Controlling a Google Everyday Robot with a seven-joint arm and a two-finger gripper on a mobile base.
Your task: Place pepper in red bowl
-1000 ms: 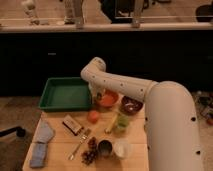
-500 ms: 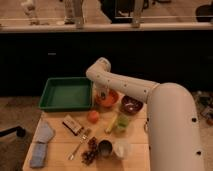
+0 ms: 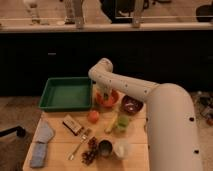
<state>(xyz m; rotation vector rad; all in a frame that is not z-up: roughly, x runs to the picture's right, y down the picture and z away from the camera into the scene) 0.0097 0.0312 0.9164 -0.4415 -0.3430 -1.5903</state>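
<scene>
Hanging over the red bowl (image 3: 107,98), the gripper (image 3: 106,93) sits low; whether it grips anything, I cannot tell.

Smooth white tubular arm (image 3: 150,100), dark screw dots, ending in gripper (image 3: 106,95) over table.

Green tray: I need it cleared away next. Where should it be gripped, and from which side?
On the green tray, probably pinch the raised front rim from above: it lies flat, and its thin upright wall suits the jaws. The gripper hangs over the red bowl.
</scene>
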